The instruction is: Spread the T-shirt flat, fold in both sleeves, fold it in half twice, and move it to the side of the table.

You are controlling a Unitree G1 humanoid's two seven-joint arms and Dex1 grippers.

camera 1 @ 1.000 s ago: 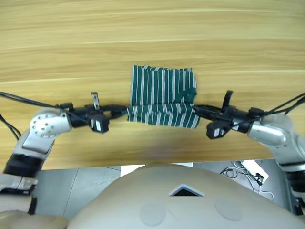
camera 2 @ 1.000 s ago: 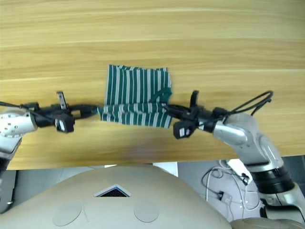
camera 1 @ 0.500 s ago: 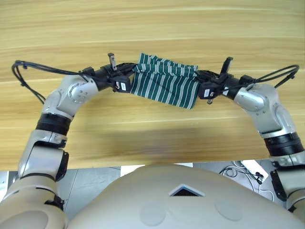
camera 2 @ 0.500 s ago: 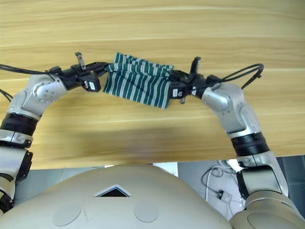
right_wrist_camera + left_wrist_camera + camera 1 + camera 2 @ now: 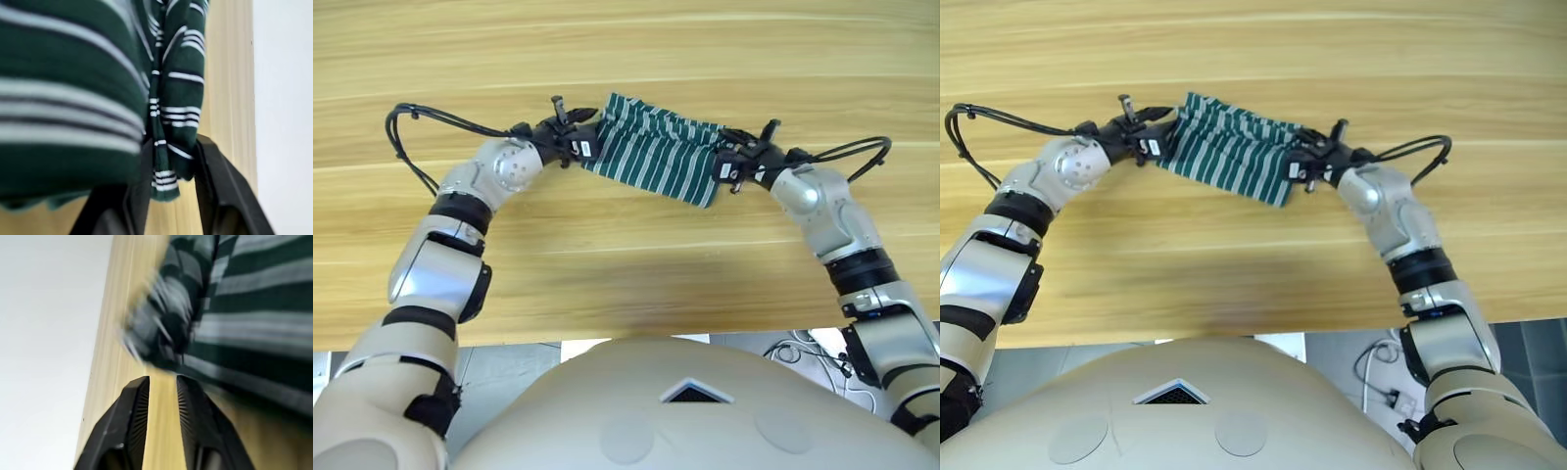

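Note:
A green T-shirt (image 5: 656,152) with white stripes lies folded as a narrow band between my two grippers, on the middle of the wooden table (image 5: 607,264). Its near edge slants toward me on the right. My left gripper (image 5: 590,147) pinches the band's left end; in the left wrist view the bunched cloth (image 5: 166,333) meets the tips of the gripper (image 5: 164,379). My right gripper (image 5: 720,164) is shut on the right end, and the right wrist view shows a striped fold (image 5: 166,147) clamped between its fingers (image 5: 208,176).
Black cables loop off both forearms, on the left (image 5: 406,127) and on the right (image 5: 862,152). Bare wood lies all round the shirt. The table's front edge (image 5: 607,338) runs close to my body.
Both grippers have carried the shirt's near edge away from me, folding it over. The arms now stretch farther across the table and the cloth is a narrower band.

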